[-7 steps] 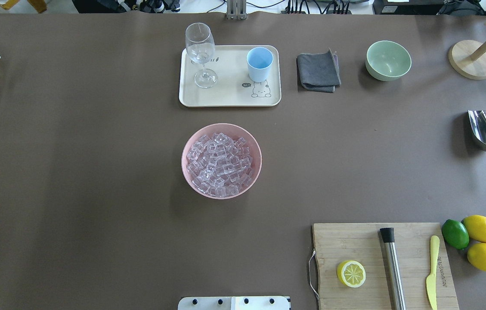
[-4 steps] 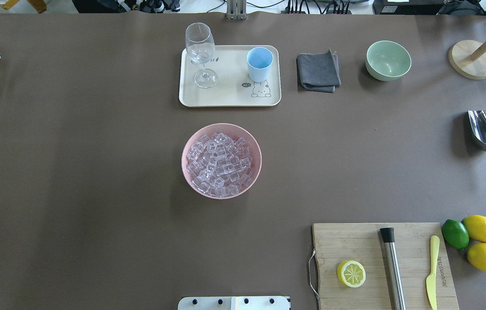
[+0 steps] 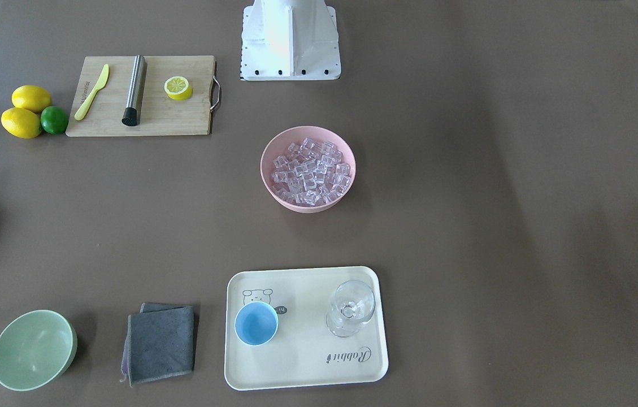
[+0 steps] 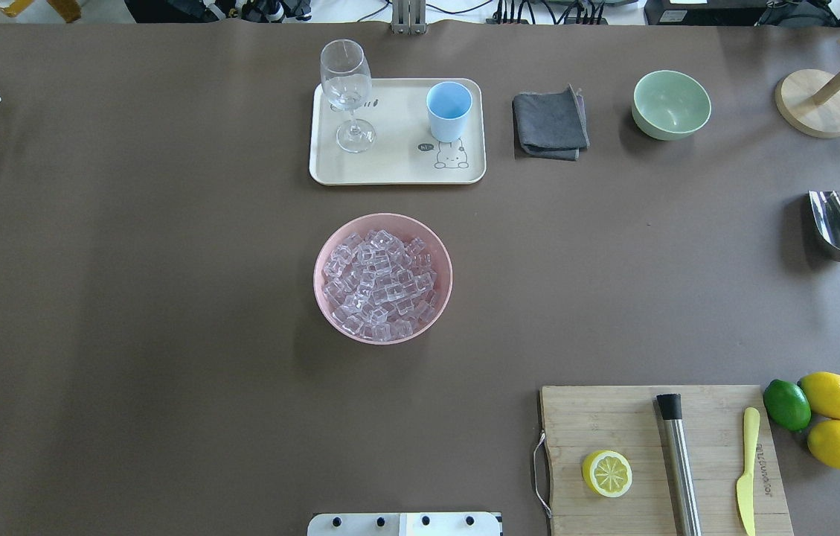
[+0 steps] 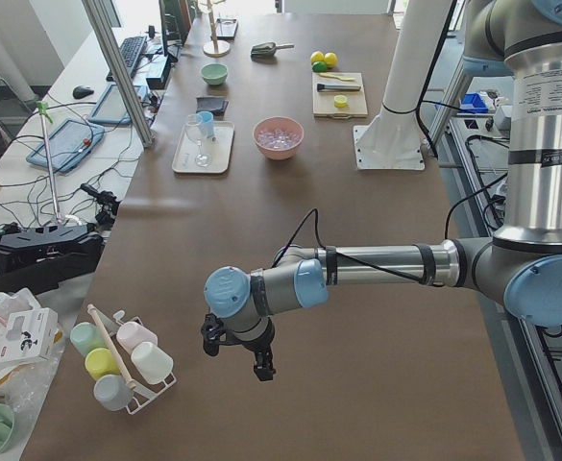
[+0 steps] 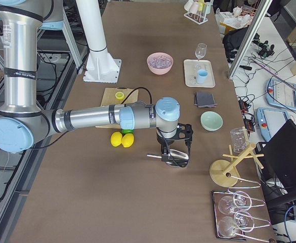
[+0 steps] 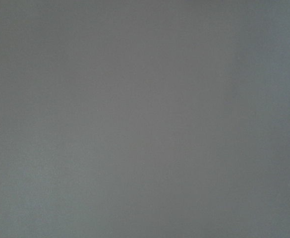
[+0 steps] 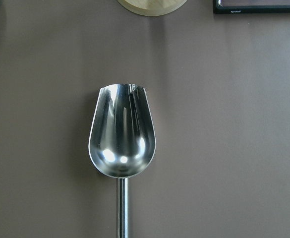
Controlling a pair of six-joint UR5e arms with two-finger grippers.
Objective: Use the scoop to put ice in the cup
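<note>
seen straight down from the right wrist, the scoop [image 8: 122,131]: flat on the bench near its right edge, trough up, handle toward the robot. only in the right side view, the right gripper [image 6: 175,149] just above it; fingers apart. ice [image 4: 382,285] heaped in pink bowl [image 4: 318,268] mid-bench. cup [image 4: 449,110] upright on tray [image 4: 390,160] toward the far edge. only in the left side view, the left gripper [image 5: 236,357] over bare bench near the left end; likewise apart.
</note>
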